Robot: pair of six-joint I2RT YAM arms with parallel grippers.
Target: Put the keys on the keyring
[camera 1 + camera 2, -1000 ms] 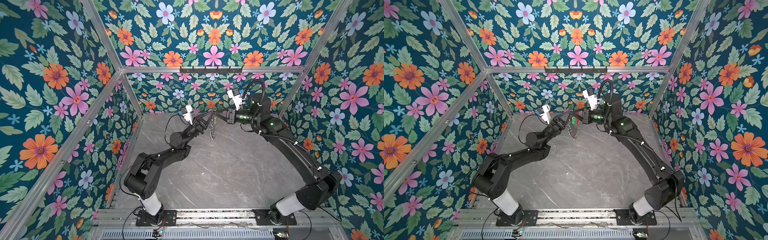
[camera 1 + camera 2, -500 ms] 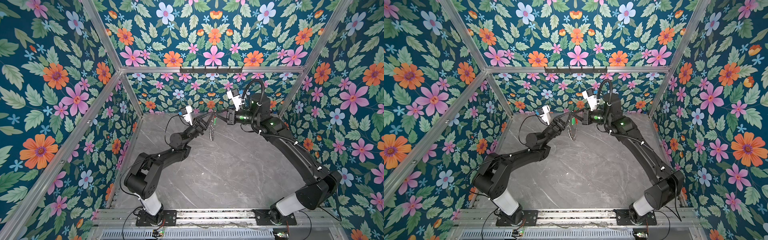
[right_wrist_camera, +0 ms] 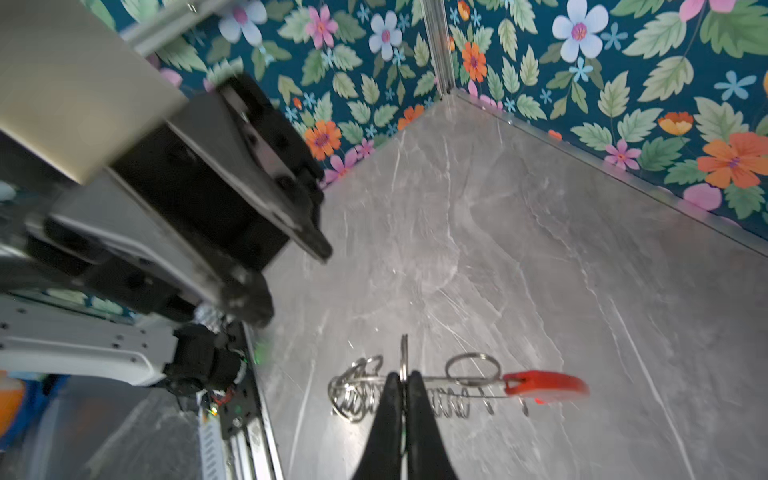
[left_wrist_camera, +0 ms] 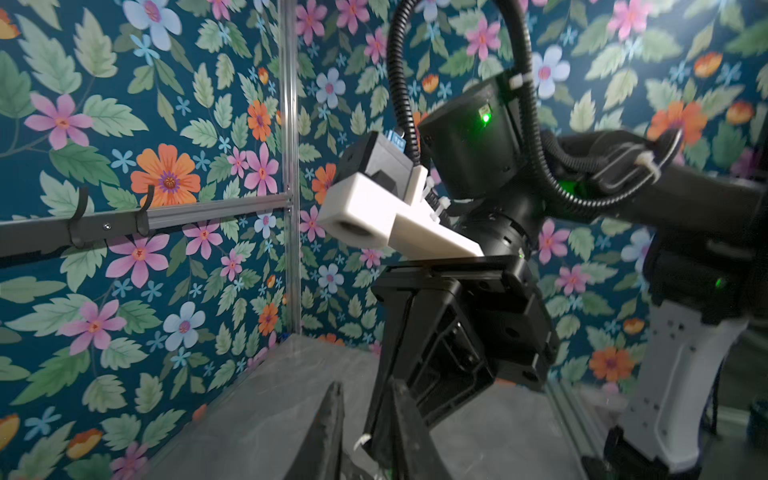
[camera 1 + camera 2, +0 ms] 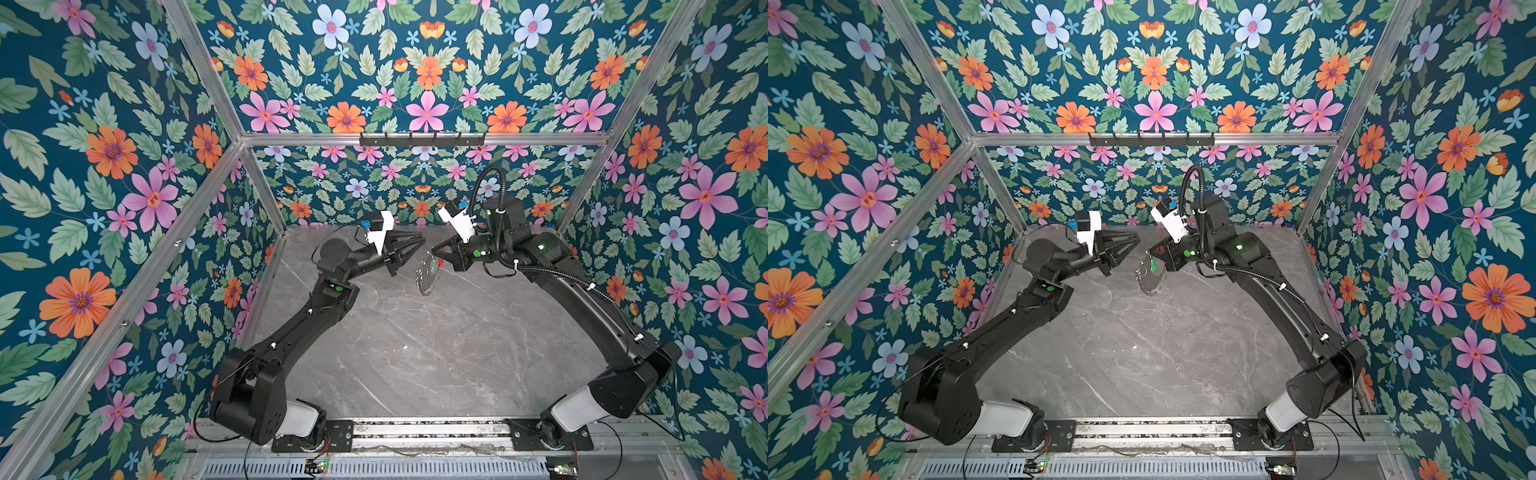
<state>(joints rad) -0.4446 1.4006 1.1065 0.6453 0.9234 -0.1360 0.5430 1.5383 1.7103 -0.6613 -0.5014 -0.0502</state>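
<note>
**Keyring** [image 5: 427,277]: a hoop hanging edge-on above the grey table [image 5: 415,357], near the back wall [image 5: 374,195].
- The right gripper [image 3: 402,379] pinches the hoop at its top, with the jaws pressed together on the wire.
- The red arc [image 3: 544,386] lies to one side of the grip and the small split rings [image 3: 357,392] bunch on the other.
- In the right wrist view the black fingers hide the middle of the hoop.

**Green tag** [image 5: 1154,266]: a small green patch against the hoop, just below the right gripper, seen in both top views.
- It probably hangs on the hoop, but it is too small to confirm.

**Left gripper** [image 5: 419,241]: level with the right gripper, near the hoop and apart from it.
- Its fingers [image 4: 332,419] are slightly parted with nothing between them.

**Room:** open marble surface runs from the hoop toward the front rail [image 5: 415,428], and the back wall stands close behind both grippers.
</note>
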